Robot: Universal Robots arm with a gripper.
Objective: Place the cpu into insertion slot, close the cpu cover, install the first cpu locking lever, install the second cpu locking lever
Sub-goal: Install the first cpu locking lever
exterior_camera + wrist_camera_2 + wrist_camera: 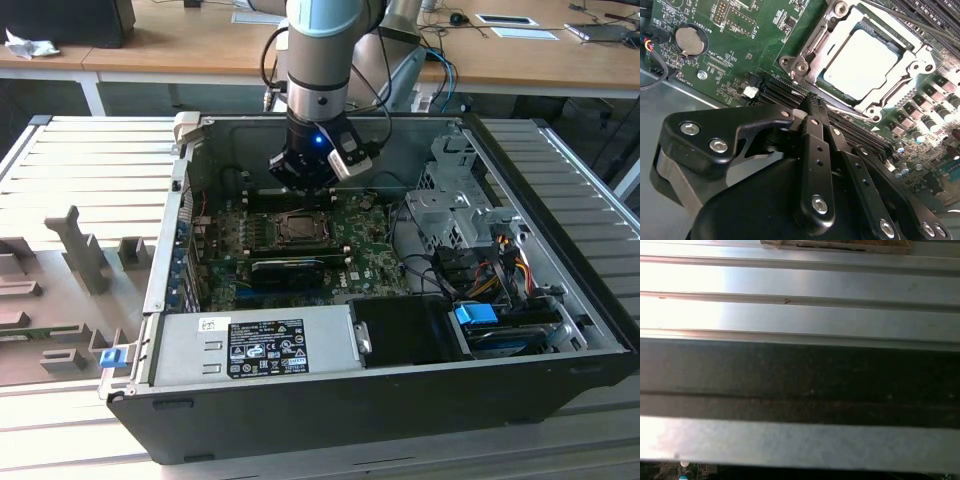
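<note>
The black two-finger gripper [812,107] is clenched, fingers pressed together w/ nothing between them, as far as the second wrist view shows. It hangs inside the open dark grey metal computer case [400,400], over the green circuit board [730,55].

Just past the fingertips sits the square insertion slot w/ its silver metal rim [805,62]. The small flat square cpu w/ the pale silver-grey face [860,62] is already lying in it, flat. The thin silver-grey cpu cover frame [912,65] is down over it, chip face showing through the square window (looks closed, but can't tell if it's fully seated). Can't tell whether the fingertips touch the slot's edge or hover just above it.

A thin silver wire lever [860,116] runs along the slot's side nearest the gripper, right beside the tips. Between gripper and slot are long black card slots [785,92]. Off to one side of the gripper, well apart, is a round silver coin battery [690,40].

In the exterior view the gripper [308,180] sits just behind the slot [300,228], toward the case's far wall.
</note>
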